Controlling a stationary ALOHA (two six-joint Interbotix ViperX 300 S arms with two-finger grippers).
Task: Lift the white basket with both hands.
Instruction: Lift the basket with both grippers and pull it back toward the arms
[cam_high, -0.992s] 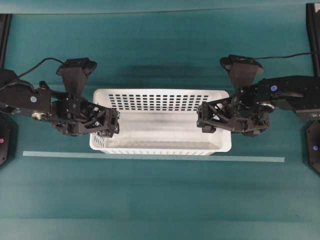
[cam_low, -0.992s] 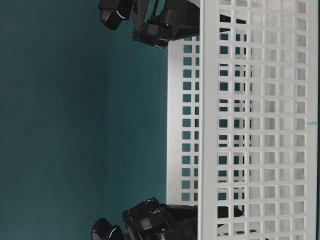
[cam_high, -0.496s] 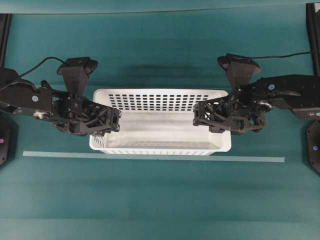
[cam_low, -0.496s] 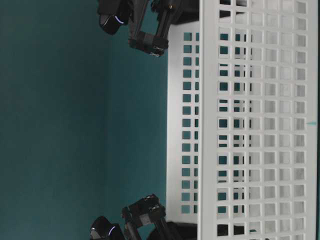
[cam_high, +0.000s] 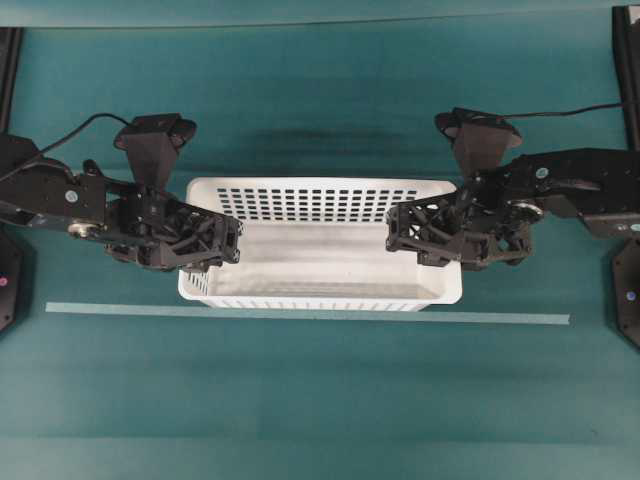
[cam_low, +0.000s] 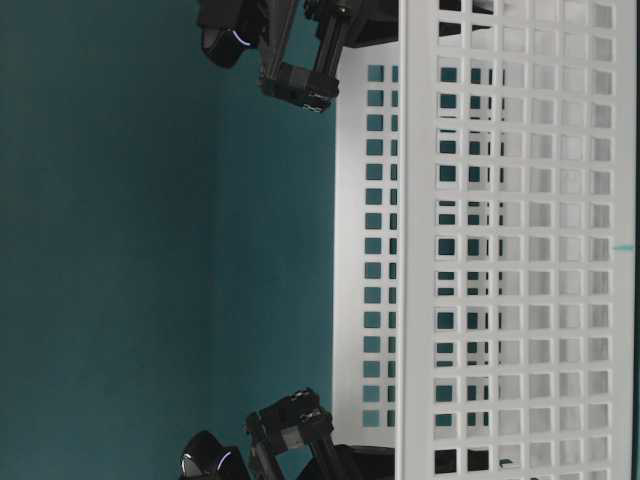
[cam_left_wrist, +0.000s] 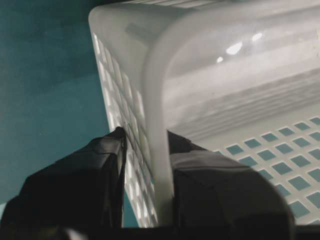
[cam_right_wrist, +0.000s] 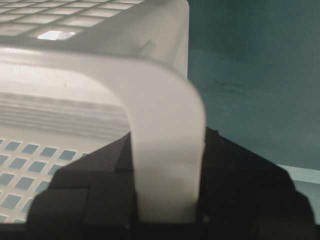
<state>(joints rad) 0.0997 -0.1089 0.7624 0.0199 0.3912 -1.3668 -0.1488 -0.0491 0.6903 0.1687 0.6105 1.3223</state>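
Note:
The white basket (cam_high: 320, 205) sits mid-table on the teal surface, long side left to right. My left gripper (cam_high: 232, 245) is shut on its left end wall, one finger outside and one inside. My right gripper (cam_high: 395, 236) is shut on the right end wall in the same way. The left wrist view has the rolled rim (cam_left_wrist: 160, 100) pinched by the left gripper (cam_left_wrist: 147, 135). The right wrist view has the rim (cam_right_wrist: 165, 115) filling the gap of the right gripper (cam_right_wrist: 167, 135). From table level, the basket (cam_low: 500, 250) shows with a black gripper at each end.
A pale tape strip (cam_high: 300, 313) runs across the table just in front of the basket. The arm bases stand at the far left (cam_high: 10, 275) and far right (cam_high: 628, 290) edges. Bare teal surface lies in front of and behind the basket.
Both grippers have gone from open astride the end walls to shut on them. The wrists have tilted a little. The basket stays where it was.

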